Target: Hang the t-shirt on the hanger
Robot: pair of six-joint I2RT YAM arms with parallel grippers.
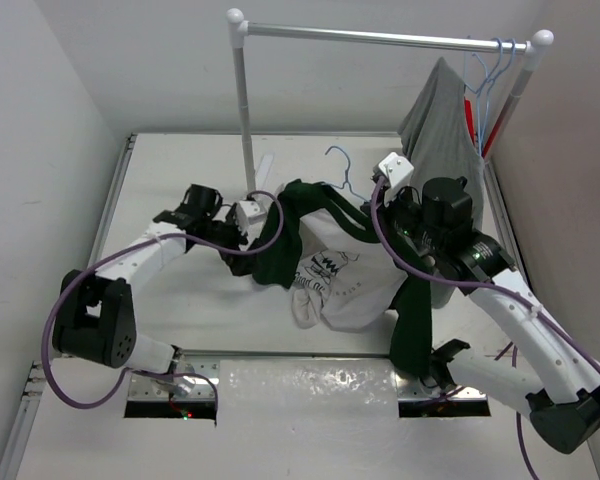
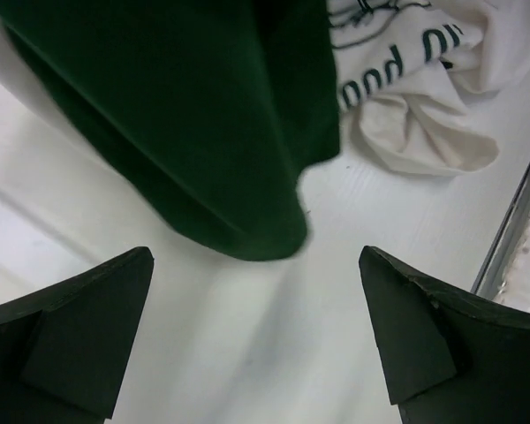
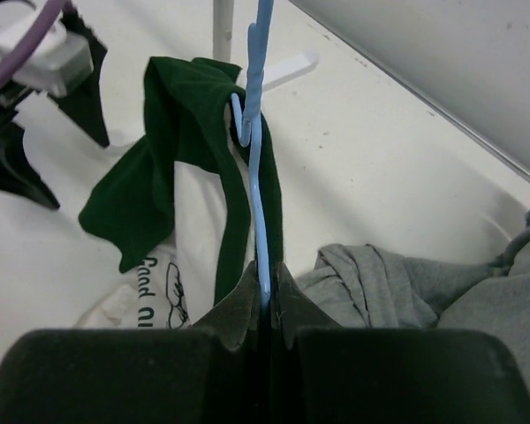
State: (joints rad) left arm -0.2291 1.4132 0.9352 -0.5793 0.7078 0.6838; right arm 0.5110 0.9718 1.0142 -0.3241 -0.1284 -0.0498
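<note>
The t-shirt (image 1: pixel 332 272), white with dark green sleeves and a black print, hangs bunched over the middle of the table. The pale-blue hanger (image 1: pixel 342 166) pokes its hook up behind it. In the right wrist view the hanger (image 3: pixel 258 177) runs through the green collar of the t-shirt (image 3: pixel 172 159), and my right gripper (image 3: pixel 267 296) is shut on the wire. My left gripper (image 2: pixel 256 265) is open above bare table. One green sleeve (image 2: pixel 185 115) hangs just beyond its fingertips, apart from them. In the top view the left gripper (image 1: pixel 254 222) sits at the shirt's left side.
A clothes rack stands at the back, its pole (image 1: pixel 245 110) behind the shirt. A grey shirt (image 1: pixel 440 120), a red hanger (image 1: pixel 472 118) and spare blue hangers (image 1: pixel 495 60) hang at the rail's right end. Grey cloth (image 3: pixel 406 283) lies close beside my right gripper.
</note>
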